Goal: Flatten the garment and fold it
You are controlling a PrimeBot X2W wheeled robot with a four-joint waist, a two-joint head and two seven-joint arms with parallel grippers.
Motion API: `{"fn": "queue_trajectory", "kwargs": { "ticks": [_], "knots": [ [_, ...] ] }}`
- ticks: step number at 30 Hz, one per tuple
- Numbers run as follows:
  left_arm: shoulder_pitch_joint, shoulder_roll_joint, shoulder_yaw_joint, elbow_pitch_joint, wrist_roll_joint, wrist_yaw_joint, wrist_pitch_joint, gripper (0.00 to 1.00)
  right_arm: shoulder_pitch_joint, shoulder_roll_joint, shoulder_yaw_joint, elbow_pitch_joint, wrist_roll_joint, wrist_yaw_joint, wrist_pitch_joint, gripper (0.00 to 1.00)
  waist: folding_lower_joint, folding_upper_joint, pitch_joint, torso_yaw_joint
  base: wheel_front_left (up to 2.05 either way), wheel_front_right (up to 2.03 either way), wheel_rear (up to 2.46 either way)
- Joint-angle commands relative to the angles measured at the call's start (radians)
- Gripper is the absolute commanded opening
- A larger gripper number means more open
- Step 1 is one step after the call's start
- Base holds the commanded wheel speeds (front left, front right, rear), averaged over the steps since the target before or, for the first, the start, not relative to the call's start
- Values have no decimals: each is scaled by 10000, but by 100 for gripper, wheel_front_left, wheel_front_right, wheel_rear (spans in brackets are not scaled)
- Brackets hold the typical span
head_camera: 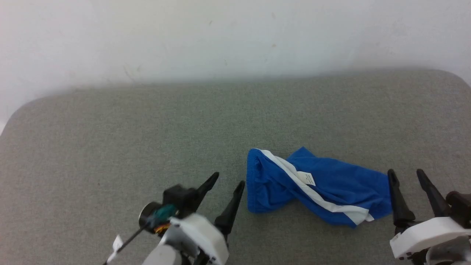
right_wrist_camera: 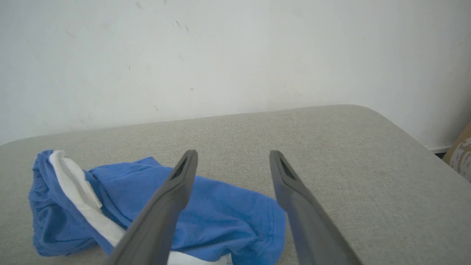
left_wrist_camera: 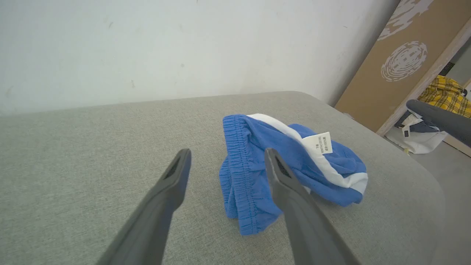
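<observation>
pale wall [head_camera: 235,36], grey fabric surface [head_camera: 110,147], brown board [left_wrist_camera: 397,62]

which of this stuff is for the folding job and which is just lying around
For the job: blue shorts, grey padded surface under them, left gripper and right gripper, both open.
Lying about: brown board by the wall, yellow checked cloth beside it.

We list one grey cloth-covered surface [head_camera: 110,147], flat, with rounded corners. On it we count a single item: blue shorts [head_camera: 338,184], crumpled and unfolded, lying toward the near right side, white stripe [head_camera: 357,214] and small white label [head_camera: 307,178] facing up.
</observation>
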Motion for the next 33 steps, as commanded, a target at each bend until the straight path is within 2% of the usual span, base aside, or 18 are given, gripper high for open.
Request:
{"fn": "queue_trajectory", "kwargs": {
  "ticks": [1,4,7,13,21,22,23,24,25,28,33],
  "knots": [
    [-656,131,-437,88,-446,-65,893,100,84,66,86,111,-159,-7,-126,100,0,0,243,-142,0,0,0],
    [-1430,231,-814,246,-1145,-65,2399,100,-53,115,173,214,-291,-7,-199,100,0,0,523,-267,0,0,0],
    [-2145,345,-1008,558,-1274,-64,3669,100,-193,168,234,323,-326,-7,-249,100,0,0,810,-380,0,0,0],
    [-3170,363,-1222,909,-1234,-36,4806,100,-413,241,341,519,-441,-7,-336,100,0,0,1322,-569,0,0,0],
    [-4034,401,-1557,1617,-1400,-29,5661,100,-743,378,552,769,-520,-7,-549,100,0,0,1871,-807,0,0,0],
    [-4083,414,-1644,1708,-1507,-37,5789,95,-775,391,595,824,-529,-7,-573,100,0,0,1905,-828,0,0,0],
    [-4127,432,-1730,1770,-1627,-44,5886,45,-805,402,638,880,-549,-7,-595,100,0,0,1925,-845,0,0,0],
    [-4175,462,-1806,1781,-1734,-49,5888,5,-836,413,678,937,-577,-7,-619,100,0,0,1934,-863,0,0,0],
    [-4214,488,-1836,1784,-1845,-53,5817,0,-871,423,715,996,-604,-7,-643,100,0,0,1930,-881,0,0,0],
    [-4387,652,-1855,1815,-1929,-59,5279,0,-955,451,788,1167,-622,-7,-713,100,0,0,1804,-903,0,0,0],
    [-4865,823,-1434,1797,-1667,-42,3246,0,-983,474,750,1353,-656,-7,-797,100,0,0,1420,-841,0,0,0]
  ]
}}
